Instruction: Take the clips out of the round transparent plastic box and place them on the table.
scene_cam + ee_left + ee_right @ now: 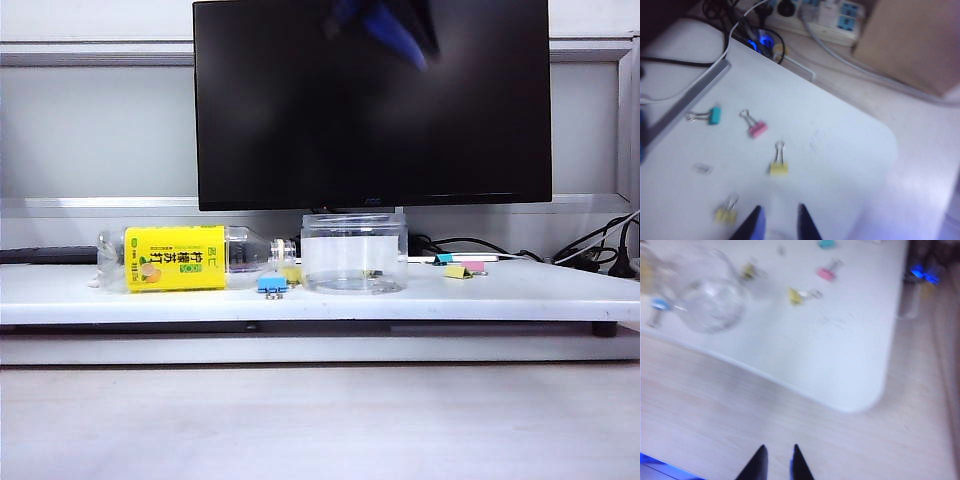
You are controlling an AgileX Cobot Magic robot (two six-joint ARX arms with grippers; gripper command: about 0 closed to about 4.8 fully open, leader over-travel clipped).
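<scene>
Table (500, 295) carries round transparent plastic box (354, 253) at centre, seemingly emptied; clips (778, 168) lie scattered at its 3 o'clock. Left gripper (779, 220) hovers above them, jaws apart, holding nothing. Right gripper (779, 460) likewise empty, off the table's corner. Likely finishing; next, check box.

The box (354, 255) stands upright mid-table (500, 295), beside the lying bottle (185, 258). A blue clip (272, 285) sits in front, and 3 clips (458, 266) lie right.
</scene>
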